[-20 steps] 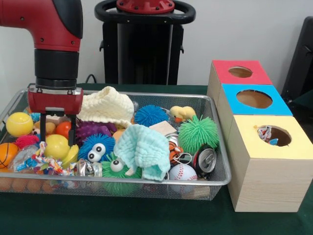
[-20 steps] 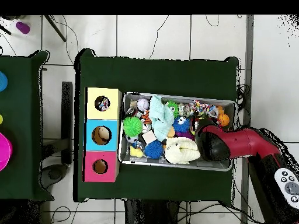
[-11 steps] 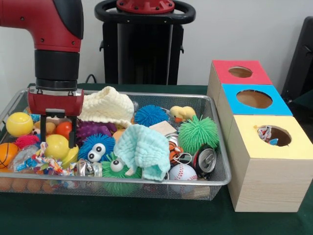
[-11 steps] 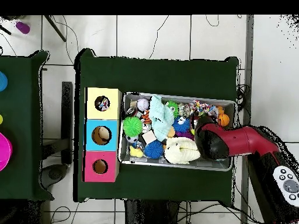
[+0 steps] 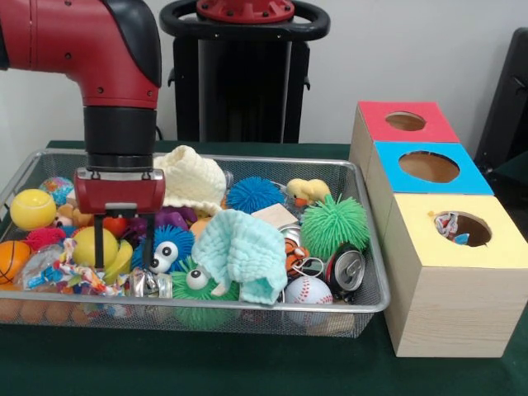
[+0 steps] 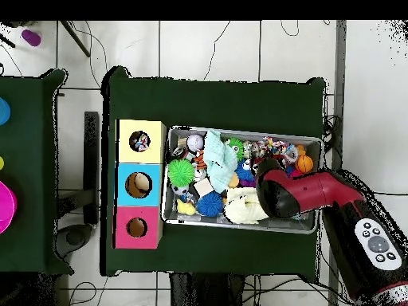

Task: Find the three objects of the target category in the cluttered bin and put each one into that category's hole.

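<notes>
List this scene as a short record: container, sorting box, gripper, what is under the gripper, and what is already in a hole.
container: wire mesh bin on the green table, packed with toys, balls and cloths
sorting box: wooden box beside the bin, with red, blue and yellow tops, one hole in each
gripper: gripper open, fingers lowered into the clutter
under the gripper: yellow ball and blue googly-eyed fuzzy toy at either side
in a hole: a small multicoloured item shows in the yellow hole; red and blue holes look empty

Beside the mint cloth [image 5: 241,250], the arm [image 6: 299,194] hides the hand from overhead; the orange ball [image 5: 10,259] is cut off in the front view, and objects beneath the cloth stay hidden
</notes>
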